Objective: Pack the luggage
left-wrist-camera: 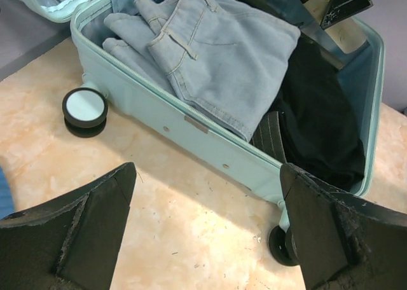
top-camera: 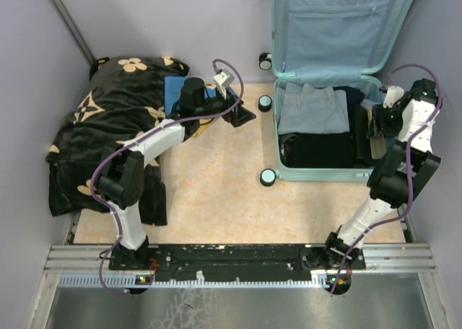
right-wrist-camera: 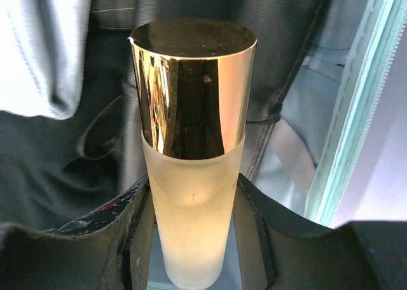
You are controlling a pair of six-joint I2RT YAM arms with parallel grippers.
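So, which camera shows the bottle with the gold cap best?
The right wrist view: the frosted bottle fills the frame, gold cap sharp, gripped by the right gripper over the luggage. The left wrist view shows only part of the gold cap and the pale body at its top edge; the top external view shows a small pale sliver.

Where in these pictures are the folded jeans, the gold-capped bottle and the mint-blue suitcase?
folded jeans point(left-wrist-camera: 216, 67): left wrist view, middle of the top denim layer.
gold-capped bottle point(right-wrist-camera: 191, 131): right wrist view, lower front of its cap.
suitcase point(left-wrist-camera: 146, 115): left wrist view, its near outer wall.
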